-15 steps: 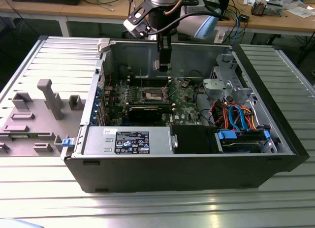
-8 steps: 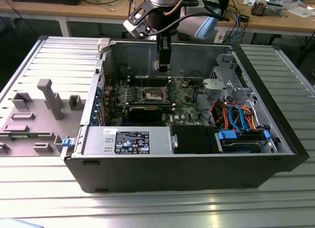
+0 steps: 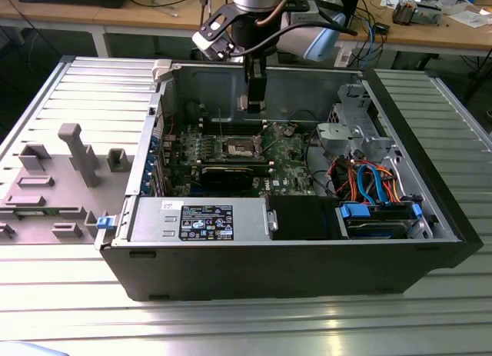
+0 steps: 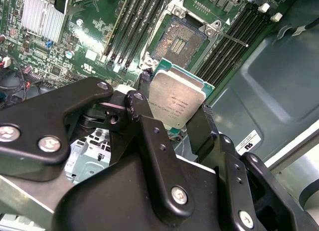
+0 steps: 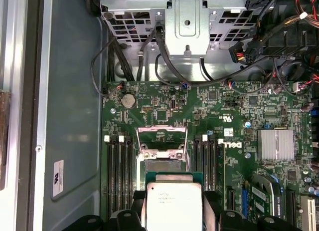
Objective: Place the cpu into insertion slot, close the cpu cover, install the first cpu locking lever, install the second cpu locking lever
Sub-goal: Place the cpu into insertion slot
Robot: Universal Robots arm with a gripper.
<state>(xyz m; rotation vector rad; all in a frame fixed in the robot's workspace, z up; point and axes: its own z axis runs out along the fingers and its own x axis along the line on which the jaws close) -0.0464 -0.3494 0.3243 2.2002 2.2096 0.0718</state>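
Black two-fingered end effector (image 4: 172,118) is clamped on the cpu (image 4: 177,99), gripping the silver chip by opposite edges. Just beyond it, the insertion slot (image 4: 182,41) lies bare in the green board (image 5: 224,106); the cpu hangs above it, not yet in. Farther on, the cpu cover (image 5: 162,127) stands flipped open. Judging from this, only the steps after the pick-up are left.

A robotics or electronics lab: an opened computer case (image 3: 292,248) (side panel off, boards bare) lies on a ribbed aluminium desk (image 3: 231,325), grey fixture blocks (image 3: 77,152) at the exterior view's left, cable-strewn wooden desks (image 3: 154,18) along the top.
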